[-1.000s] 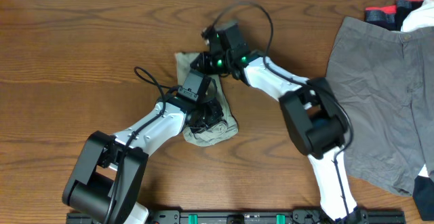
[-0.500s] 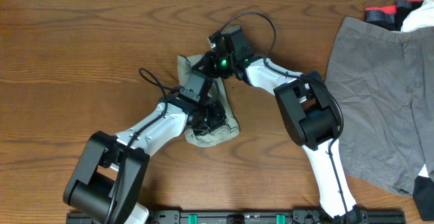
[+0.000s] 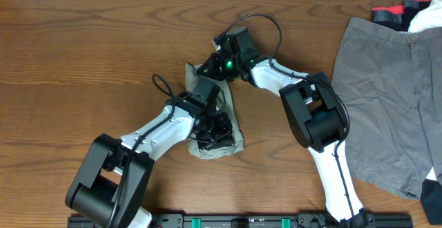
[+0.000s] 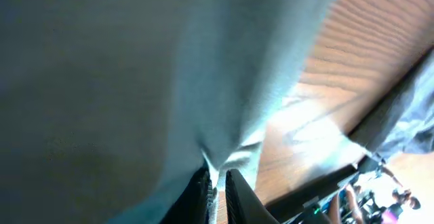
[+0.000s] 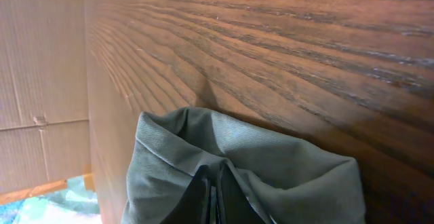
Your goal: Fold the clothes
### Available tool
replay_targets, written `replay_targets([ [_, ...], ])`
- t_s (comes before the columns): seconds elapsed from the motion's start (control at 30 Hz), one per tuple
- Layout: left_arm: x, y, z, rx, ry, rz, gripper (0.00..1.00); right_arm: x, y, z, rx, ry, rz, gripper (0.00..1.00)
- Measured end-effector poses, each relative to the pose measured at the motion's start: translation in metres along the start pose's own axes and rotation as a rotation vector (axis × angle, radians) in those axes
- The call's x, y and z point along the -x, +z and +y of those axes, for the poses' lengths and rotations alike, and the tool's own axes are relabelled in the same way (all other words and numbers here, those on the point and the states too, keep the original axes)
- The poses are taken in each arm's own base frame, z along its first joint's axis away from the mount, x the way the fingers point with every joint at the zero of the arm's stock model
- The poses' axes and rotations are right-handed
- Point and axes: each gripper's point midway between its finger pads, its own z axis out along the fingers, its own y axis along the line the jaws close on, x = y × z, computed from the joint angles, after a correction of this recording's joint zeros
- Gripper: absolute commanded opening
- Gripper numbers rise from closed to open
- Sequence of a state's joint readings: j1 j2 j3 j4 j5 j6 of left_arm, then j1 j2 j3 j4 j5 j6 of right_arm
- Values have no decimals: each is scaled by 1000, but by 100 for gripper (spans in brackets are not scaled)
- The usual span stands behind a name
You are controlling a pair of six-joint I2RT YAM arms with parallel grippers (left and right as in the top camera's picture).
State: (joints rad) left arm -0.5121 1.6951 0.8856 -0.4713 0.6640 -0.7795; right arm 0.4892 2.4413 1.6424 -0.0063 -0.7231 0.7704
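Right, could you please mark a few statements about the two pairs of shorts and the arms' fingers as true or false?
1. The grey shorts lie spread out at the right side of the table, apart from both arms. True.
2. The khaki shorts are laid out flat and smooth. False: they are bunched up in the middle of the table, between the two arms.
3. The right fingers pinch a fold of the khaki shorts. True.
4. The left fingers are wide open and clear of any cloth. False: they are closed on khaki cloth.
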Motion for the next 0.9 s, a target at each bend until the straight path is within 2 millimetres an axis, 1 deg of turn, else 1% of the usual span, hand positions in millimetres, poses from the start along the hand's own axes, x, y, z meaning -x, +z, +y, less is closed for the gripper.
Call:
replay_targets([
  [0.03, -1, -2, -2, -7, 17, -2, 17, 0, 0, 0, 0, 0, 0, 5],
  [0.1, -3, -12, -11, -32, 56, -18, 17, 0, 0, 0, 2, 1, 0, 5],
  [0.13, -3, -21, -18, -54, 85, -37, 22, 1, -1, 0, 3, 1, 0, 5],
  [0.2, -2, -38, -30, -97, 138, -79, 24, 2, -2, -1, 5, -1, -3, 5],
  [0.23, -1, -50, -37, -124, 163, -111, 25, 3, -3, -2, 5, -5, -4, 6],
  [0.27, 0, -64, -42, -147, 185, -146, 29, 5, -5, -2, 7, -13, -6, 7],
  [0.33, 3, -90, -47, -171, 208, -216, 36, 10, -9, -5, 7, -33, -16, 9],
  [0.4, 7, -111, -40, -161, 200, -281, 48, 16, -17, -7, 1, -60, -30, 12],
  [0.47, 12, -127, -26, -133, 175, -332, 53, 25, -29, -8, -13, -86, -52, 17],
  [0.5, 15, -135, -17, -115, 152, -356, 57, 30, -36, -8, -19, -99, -65, 20],
  [0.57, 24, -144, -2, -85, 121, -388, 62, 42, -57, -3, -34, -136, -96, 28],
  [0.63, 33, -149, 12, -61, 94, -411, 67, 53, -82, 10, -44, -182, -129, 38],
  [0.67, 36, -151, 16, -54, 86, -418, 71, 59, -98, 20, -47, -218, -150, 41],
  [0.7, 40, -151, 22, -44, 80, -423, 73, 62, -108, 26, -50, -233, -161, 43],
  [0.73, 44, -151, 27, -36, 71, -423, 75, 65, -122, 37, -51, -267, -177, 45],
  [0.8, 52, -145, 38, -12, 60, -406, 77, 66, -145, 56, -57, -332, -196, 49],
  [0.87, 60, -136, 45, -3, 62, -379, 79, 63, -163, 72, -64, -385, -200, 50],
  [0.9, 64, -130, 47, -3, 66, -362, 79, 60, -168, 78, -66, -406, -197, 50],
])
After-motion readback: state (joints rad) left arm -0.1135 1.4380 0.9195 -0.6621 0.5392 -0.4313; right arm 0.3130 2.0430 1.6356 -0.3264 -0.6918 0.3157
